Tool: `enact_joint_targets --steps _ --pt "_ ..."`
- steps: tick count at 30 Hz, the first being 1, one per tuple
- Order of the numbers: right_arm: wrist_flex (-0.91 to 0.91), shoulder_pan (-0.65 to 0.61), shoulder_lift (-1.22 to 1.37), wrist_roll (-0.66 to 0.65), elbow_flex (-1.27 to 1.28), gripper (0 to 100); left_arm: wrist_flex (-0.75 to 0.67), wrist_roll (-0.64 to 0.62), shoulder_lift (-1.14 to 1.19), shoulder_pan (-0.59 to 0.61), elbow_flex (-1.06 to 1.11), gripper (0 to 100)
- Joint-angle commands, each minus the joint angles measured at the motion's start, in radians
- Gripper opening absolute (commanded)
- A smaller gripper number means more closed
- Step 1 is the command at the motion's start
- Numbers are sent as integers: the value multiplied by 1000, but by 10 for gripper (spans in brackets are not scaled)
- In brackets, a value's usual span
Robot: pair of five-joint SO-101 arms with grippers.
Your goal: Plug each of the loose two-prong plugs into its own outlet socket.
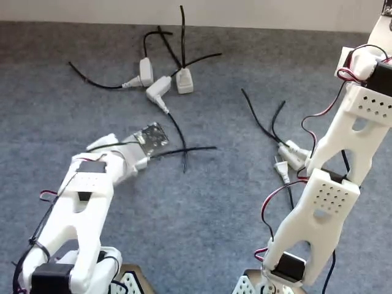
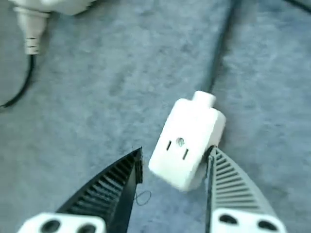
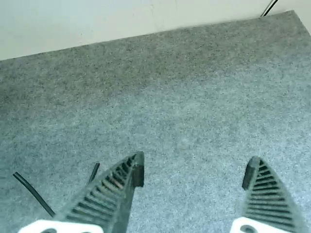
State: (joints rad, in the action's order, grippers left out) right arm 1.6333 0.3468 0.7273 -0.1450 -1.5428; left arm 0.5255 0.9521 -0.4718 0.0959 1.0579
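- Outlet socket (image 2: 187, 141): white, two slots facing the left wrist camera, lying on the grey carpet (image 1: 233, 202). Its black cord (image 2: 221, 43) runs away from the arm.
- Left gripper (image 2: 175, 154): fingers apart, straddling the socket. One fingertip (image 2: 212, 155) touches the socket's edge; a gap remains at the other.
- High view: left gripper (image 1: 152, 138) sits low over the carpet, centre-left.
- Three white cord ends (image 1: 158, 90) are clustered beyond it, near the far edge.
- Two-prong plug (image 1: 282, 168): loose on the carpet beside the right arm, next to a second white connector (image 1: 295, 152).
- Right gripper (image 3: 195, 162): fingers wide apart, holding nothing, raised above bare carpet.
- Pale wall (image 3: 97, 19) borders the carpet's far edge.
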Motion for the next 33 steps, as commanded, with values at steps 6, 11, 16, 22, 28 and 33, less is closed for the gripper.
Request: enact_joint_targets --steps 6,11,16,22,28,33 --pt "8 -13 -71 -11 -19 322 -84 12 -21 91 -131 209" --pt "8 -13 -70 -11 -19 322 -63 -52 -5 84 -242 210" --pt "8 -13 -70 -11 -19 322 -58 -298 173 68 -377 210" --pt "8 -13 -70 -11 -19 322 23 -592 395 42 -458 210" --pt "7 -13 -70 -11 -19 322 252 -769 406 24 -542 207" --pt "7 -13 -70 -11 -19 322 273 -904 407 24 -524 207"
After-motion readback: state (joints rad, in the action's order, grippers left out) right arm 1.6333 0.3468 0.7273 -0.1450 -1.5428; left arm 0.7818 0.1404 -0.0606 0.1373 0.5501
